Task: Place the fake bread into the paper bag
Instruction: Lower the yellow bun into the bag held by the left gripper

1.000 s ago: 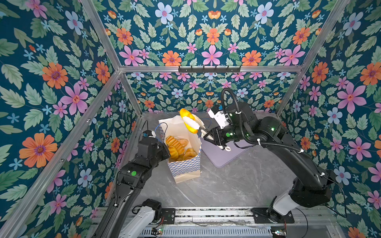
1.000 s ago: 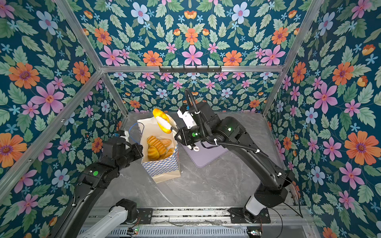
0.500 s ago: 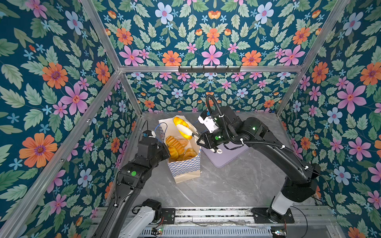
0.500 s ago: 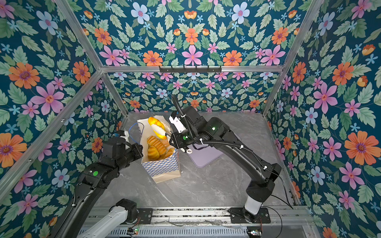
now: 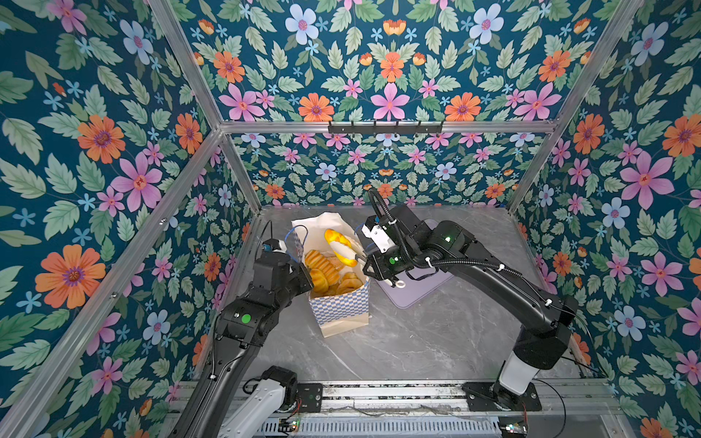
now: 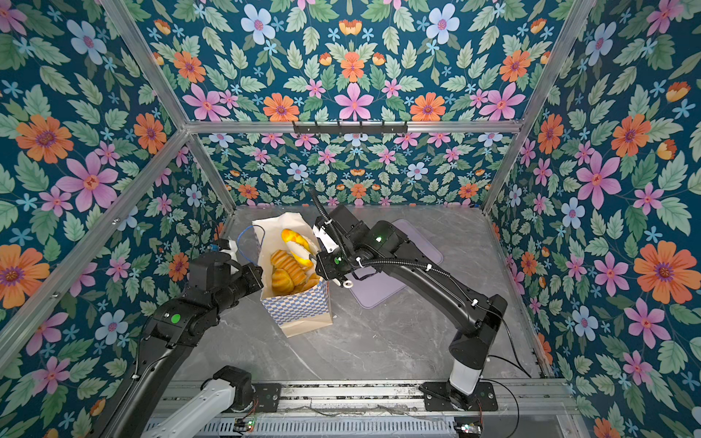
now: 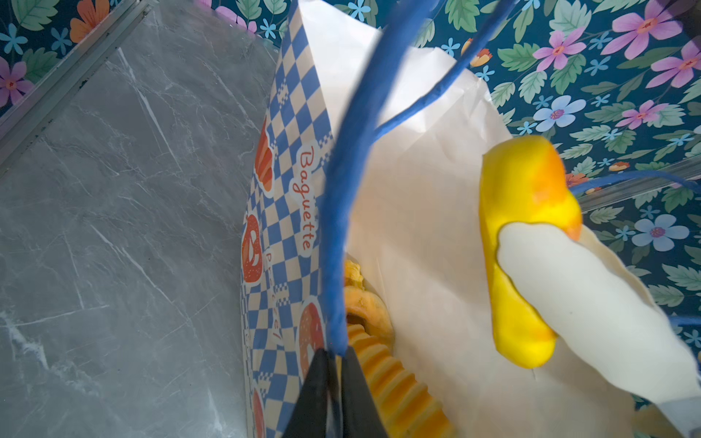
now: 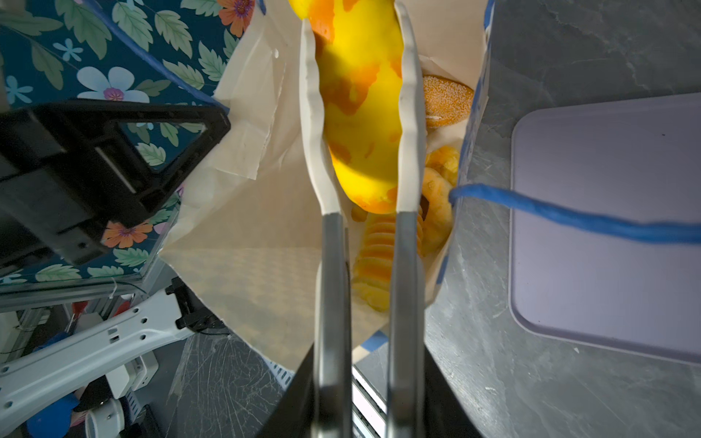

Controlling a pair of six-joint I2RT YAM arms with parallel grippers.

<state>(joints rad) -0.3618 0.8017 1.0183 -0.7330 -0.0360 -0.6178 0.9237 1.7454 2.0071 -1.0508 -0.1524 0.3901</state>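
The paper bag (image 5: 343, 309) (image 6: 299, 305) stands open on the grey table, with several fake bread pieces (image 5: 328, 271) (image 6: 286, 271) inside. My right gripper (image 5: 371, 268) (image 8: 354, 57) is shut on white-tipped metal tongs, which hold a long yellow fake bread roll (image 5: 335, 240) (image 6: 294, 239) (image 8: 360, 113) over the bag's mouth. The roll (image 7: 523, 212) hangs above the bread in the bag. My left gripper (image 5: 305, 275) (image 7: 335, 354) is shut on the bag's blue cord handle (image 7: 341, 212) at the left rim. A ribbed roll (image 7: 398, 383) lies just inside.
A flat lavender tray (image 5: 417, 290) (image 6: 379, 292) (image 8: 607, 227) lies on the table right of the bag, partly under my right arm. Floral walls with aluminium posts close in three sides. A black hook rail (image 5: 385, 127) runs along the back wall.
My right gripper has lowered the yellow roll over the bag's mouth. The left arm and the bag have stayed put.
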